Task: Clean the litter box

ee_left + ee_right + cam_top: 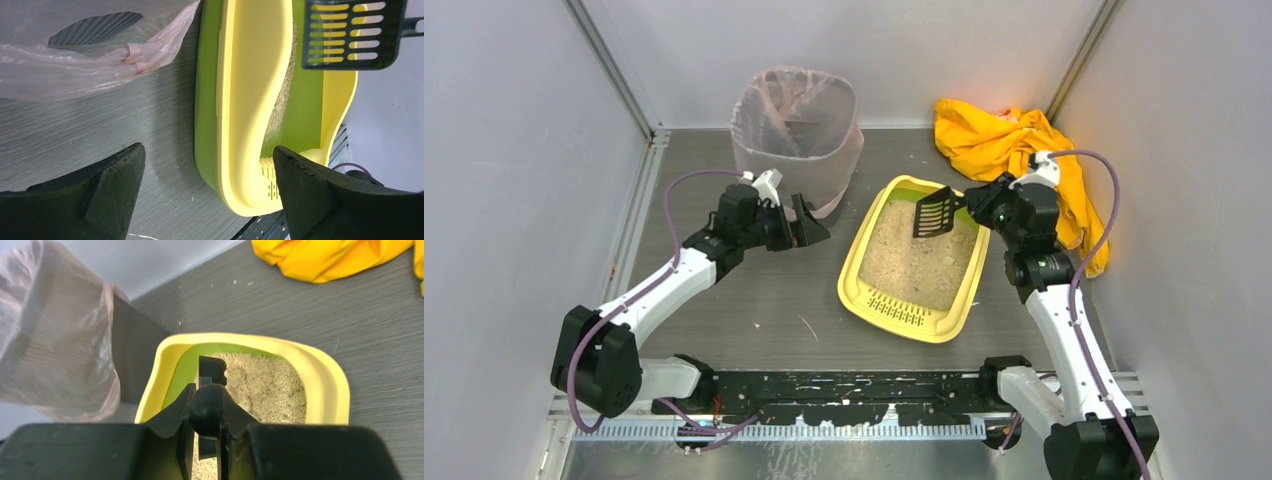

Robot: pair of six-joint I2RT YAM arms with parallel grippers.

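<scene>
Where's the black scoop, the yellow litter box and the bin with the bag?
black scoop (pixel 934 212), top view, on its slotted blade.
litter box (pixel 902 312), top view, on its slotted near ledge.
bin (pixel 766 160), top view, on its bagged outer wall.

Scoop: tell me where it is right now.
In the top view the scoop hangs right of centre, gripped by the right gripper over the far end of the litter box, between the bin and the yellow cloth.
</scene>
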